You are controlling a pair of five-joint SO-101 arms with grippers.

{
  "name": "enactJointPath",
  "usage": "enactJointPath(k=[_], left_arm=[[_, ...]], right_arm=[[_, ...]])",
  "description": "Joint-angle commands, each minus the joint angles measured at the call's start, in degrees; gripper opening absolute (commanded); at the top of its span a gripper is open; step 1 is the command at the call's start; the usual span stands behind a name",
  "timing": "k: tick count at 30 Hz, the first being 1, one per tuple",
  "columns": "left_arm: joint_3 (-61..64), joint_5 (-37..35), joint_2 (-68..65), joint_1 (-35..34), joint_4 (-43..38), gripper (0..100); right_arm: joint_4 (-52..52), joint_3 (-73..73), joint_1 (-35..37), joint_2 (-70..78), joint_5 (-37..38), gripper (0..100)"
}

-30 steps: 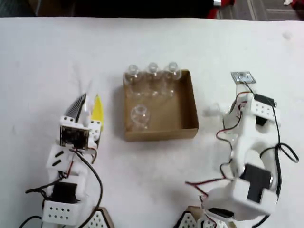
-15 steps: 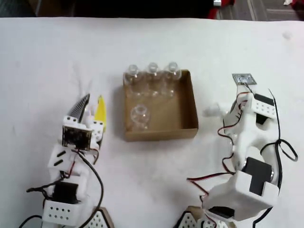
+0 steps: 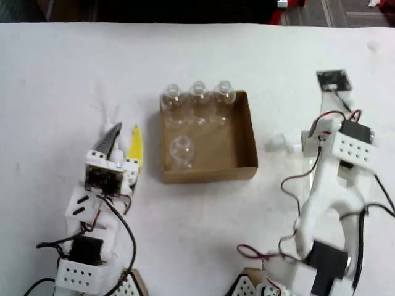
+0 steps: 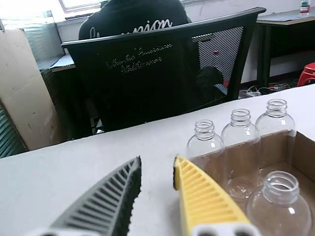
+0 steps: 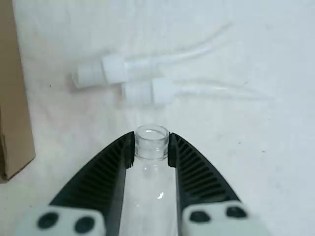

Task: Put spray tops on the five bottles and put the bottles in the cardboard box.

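While pinching the neck of a clear bottle (image 5: 147,192) in the ribbed right tool (image 5: 151,138), holds left tool (image 4: 157,164) agape, empty, by cardboard box (image 3: 210,173) of four bottles (image 3: 198,92).

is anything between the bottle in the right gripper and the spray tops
Nothing visible. The right gripper holds the bottle, and the two spray tops lie on the table just beyond its mouth.

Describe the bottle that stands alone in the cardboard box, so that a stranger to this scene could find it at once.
The cardboard box lies in the middle of the white table. Three clear bottles line its far wall. The lone bottle stands in front of them, on the side of the left claw, apart from the row.
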State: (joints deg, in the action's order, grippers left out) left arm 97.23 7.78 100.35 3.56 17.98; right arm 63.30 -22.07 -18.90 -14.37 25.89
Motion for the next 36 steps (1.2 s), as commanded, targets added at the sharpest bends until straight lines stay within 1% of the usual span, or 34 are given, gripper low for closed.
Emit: enactJointPath(k=[1,2,5,9,12,15,18,20,23,26,31,36], left_arm=[[-0.1,6.8,0.4,5.1,0.9,11],[-0.1,7.8,0.6,5.7,1.8,11],[-0.1,8.1,0.7,6.4,2.5,11],[-0.1,8.1,0.7,5.9,2.5,11],[-0.1,8.3,0.7,5.9,2.5,11],[-0.1,8.4,0.7,5.9,2.4,11],[-0.1,8.4,0.7,5.8,2.4,11],[-0.1,8.5,0.7,5.8,2.5,11],[-0.1,8.5,0.7,5.8,2.5,11],[-0.1,8.5,0.7,5.8,2.4,11],[-0.1,8.5,0.7,5.8,2.3,11],[-0.1,8.5,0.7,5.8,2.4,11]], right_arm=[[-0.7,2.2,2.2,-8.8,-5.9,1.7],[-0.7,1.9,3.3,-10.5,-8.4,1.7],[-0.7,1.4,7.2,-15.6,-13.7,1.7],[-0.7,1.3,12.5,-23.1,-18.8,1.7],[-3.2,0.0,17.4,-29.1,-21.8,1.7],[-11.6,-7.4,23.0,-34.9,-24.1,1.7],[-23.5,-19.2,29.1,-41.2,-23.9,1.7],[-31.2,-27.0,31.4,-45.4,-23.9,1.7],[-40.2,-35.5,31.8,-49.9,-23.9,1.6],[-46.4,-40.2,32.1,-51.2,-23.9,1.6],[-57.7,-46.9,33.5,-47.7,-23.9,2.0],[-73.0,-54.8,34.1,-42.2,-23.9,2.1]])
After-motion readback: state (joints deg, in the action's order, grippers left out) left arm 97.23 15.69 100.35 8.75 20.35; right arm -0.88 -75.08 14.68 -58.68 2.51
